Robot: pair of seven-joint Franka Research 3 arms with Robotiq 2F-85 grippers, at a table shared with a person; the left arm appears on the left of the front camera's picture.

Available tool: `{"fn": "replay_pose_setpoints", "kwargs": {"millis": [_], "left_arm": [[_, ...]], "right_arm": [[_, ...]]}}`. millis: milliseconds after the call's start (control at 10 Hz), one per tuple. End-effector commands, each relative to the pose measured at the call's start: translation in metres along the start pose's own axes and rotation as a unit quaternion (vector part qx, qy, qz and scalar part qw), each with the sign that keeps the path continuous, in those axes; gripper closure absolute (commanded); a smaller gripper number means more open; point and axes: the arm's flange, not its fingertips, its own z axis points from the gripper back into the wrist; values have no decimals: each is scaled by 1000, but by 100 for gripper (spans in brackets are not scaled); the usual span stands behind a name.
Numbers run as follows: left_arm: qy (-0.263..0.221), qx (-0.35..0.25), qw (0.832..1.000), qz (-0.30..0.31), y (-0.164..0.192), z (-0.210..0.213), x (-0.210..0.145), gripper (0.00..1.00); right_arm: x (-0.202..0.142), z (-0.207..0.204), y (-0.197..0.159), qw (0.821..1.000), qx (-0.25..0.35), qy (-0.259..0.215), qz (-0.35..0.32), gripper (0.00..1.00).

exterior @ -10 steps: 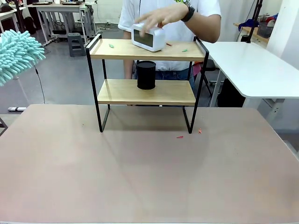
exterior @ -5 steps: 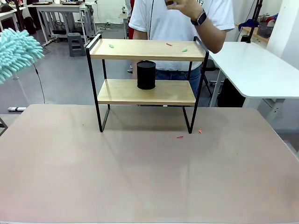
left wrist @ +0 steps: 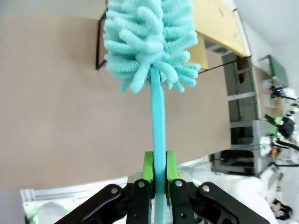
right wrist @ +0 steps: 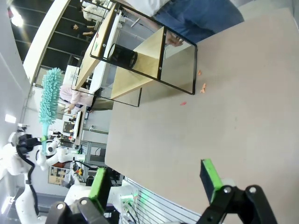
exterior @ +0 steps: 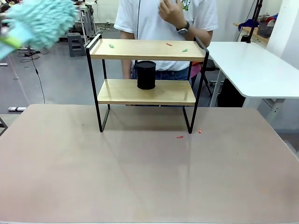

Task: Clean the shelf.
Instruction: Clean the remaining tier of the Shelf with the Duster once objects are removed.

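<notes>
The left gripper (left wrist: 159,167) is clamped tight on the teal handle of the duster (left wrist: 149,42). The fluffy head stands straight out beyond the fingertips. Compared with half a second earlier, the head now sits higher and nearer the shelf (exterior: 147,49), which lies ahead of the gripper and apart from the duster. The right gripper (right wrist: 154,177) stands fully spread and holds nothing, with the shelf well ahead of it. The person's hand (exterior: 170,11) is raised above the top board, where small scraps (exterior: 111,45) lie.
</notes>
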Motion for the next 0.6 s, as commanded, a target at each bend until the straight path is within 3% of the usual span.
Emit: {"fn": "replay_pose_setpoints", "kwargs": {"millis": [0,200,300,500], "left_arm": [[14,55,998,8,-35,-37,25,88],[46,43,998,30,-49,-62,28,88],[19,39,999,-8,-52,-53,13,88],[19,39,999,-8,-52,-53,13,88]], "right_arm": [[3,-1,1,1000,12,-9,12,0],[3,-1,1,1000,12,-9,12,0],[3,-1,1,1000,12,-9,12,0],[3,-1,1,1000,12,-9,12,0]]}}
